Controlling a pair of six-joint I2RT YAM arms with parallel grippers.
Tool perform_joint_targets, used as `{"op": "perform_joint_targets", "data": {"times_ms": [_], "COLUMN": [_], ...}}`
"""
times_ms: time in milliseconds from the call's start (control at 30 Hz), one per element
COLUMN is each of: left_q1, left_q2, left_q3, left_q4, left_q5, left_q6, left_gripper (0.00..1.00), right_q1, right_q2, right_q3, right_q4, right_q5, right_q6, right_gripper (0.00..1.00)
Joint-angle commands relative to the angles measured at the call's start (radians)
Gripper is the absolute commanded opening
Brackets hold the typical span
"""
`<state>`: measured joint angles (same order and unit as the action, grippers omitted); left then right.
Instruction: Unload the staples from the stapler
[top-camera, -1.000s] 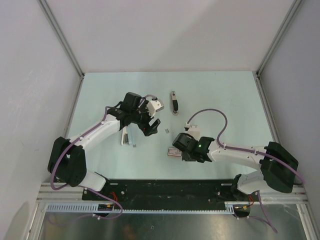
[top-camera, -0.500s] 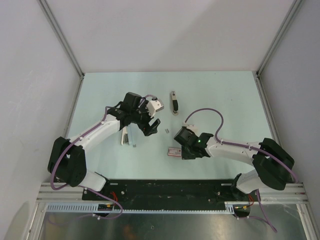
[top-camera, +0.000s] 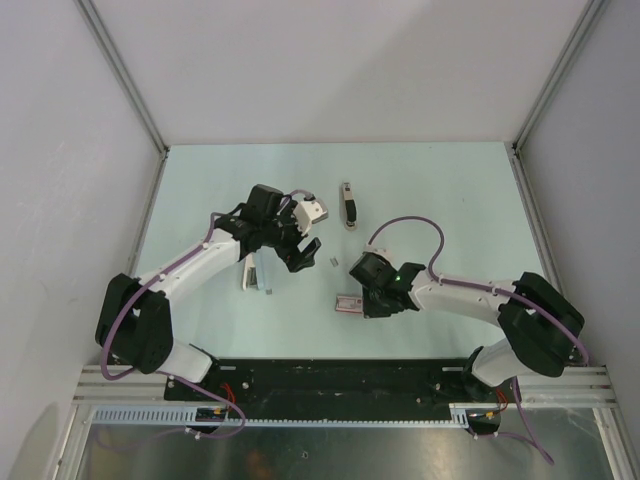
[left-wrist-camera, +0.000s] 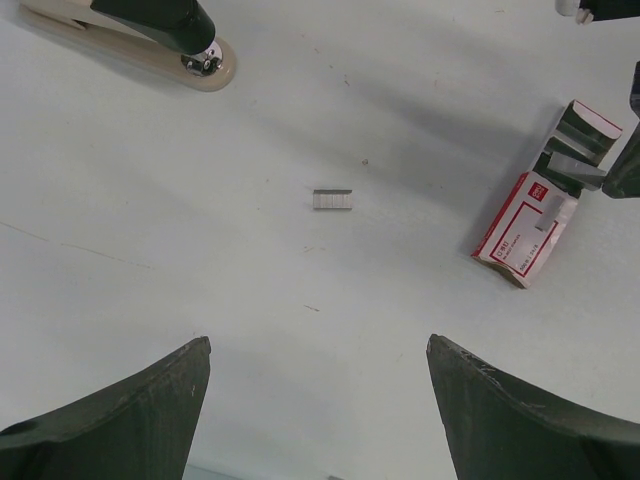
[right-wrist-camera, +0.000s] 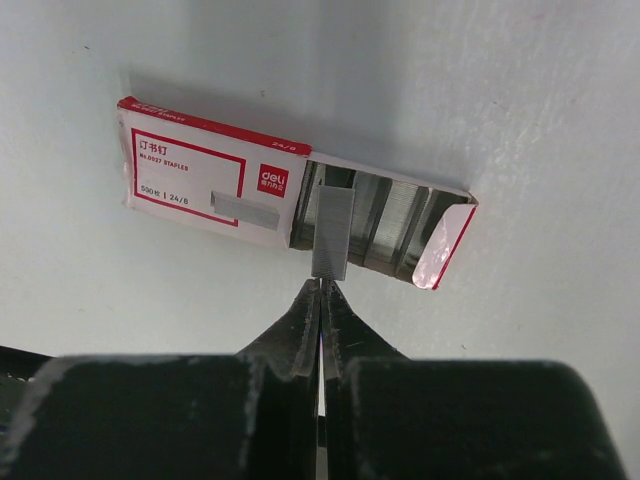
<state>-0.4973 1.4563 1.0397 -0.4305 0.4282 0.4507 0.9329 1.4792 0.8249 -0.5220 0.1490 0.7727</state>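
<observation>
The stapler (top-camera: 348, 205), dark with a pale base, lies on the table at the back centre; its end shows in the left wrist view (left-wrist-camera: 150, 35). A short grey strip of staples (top-camera: 333, 262) lies loose on the table in front of it and shows in the left wrist view (left-wrist-camera: 332, 199). My left gripper (top-camera: 303, 252) is open and empty above the table, its fingers wide apart (left-wrist-camera: 318, 345). My right gripper (right-wrist-camera: 321, 285) is shut on the end of another strip of staples (right-wrist-camera: 330, 230) held over the open end of the staple box (right-wrist-camera: 210, 180).
The pink-and-white staple box (top-camera: 346, 304) lies in front of the loose strip, its flap open and rows of staples inside; it also shows in the left wrist view (left-wrist-camera: 525, 220). A pale bar-shaped object (top-camera: 255, 273) lies under my left arm.
My right wrist has shifted a little toward the back left, over the staple box. The left arm, the stapler and the loose strip have not moved.
</observation>
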Motion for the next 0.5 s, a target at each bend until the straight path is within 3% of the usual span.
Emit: {"op": "perform_joint_targets", "data": {"times_ms": [0,467], "left_q1": [-0.008,-0.007], "left_q2": [-0.043,-0.041], "left_q3": [0.003,-0.007], "left_q4": [0.009,0.009], "left_q5": [0.003,0.006], "left_q6": [0.031,0.033], "left_gripper": [0.93,0.93], "right_q1": [-0.017,-0.039], "right_q2": [0.013,0.022], "right_q3": [0.003,0.017], "right_q4": [0.026,0.063], "right_q5": [-0.014,-0.045], "right_q6": [-0.03,-0.057], "right_gripper": [0.0,0.0]}}
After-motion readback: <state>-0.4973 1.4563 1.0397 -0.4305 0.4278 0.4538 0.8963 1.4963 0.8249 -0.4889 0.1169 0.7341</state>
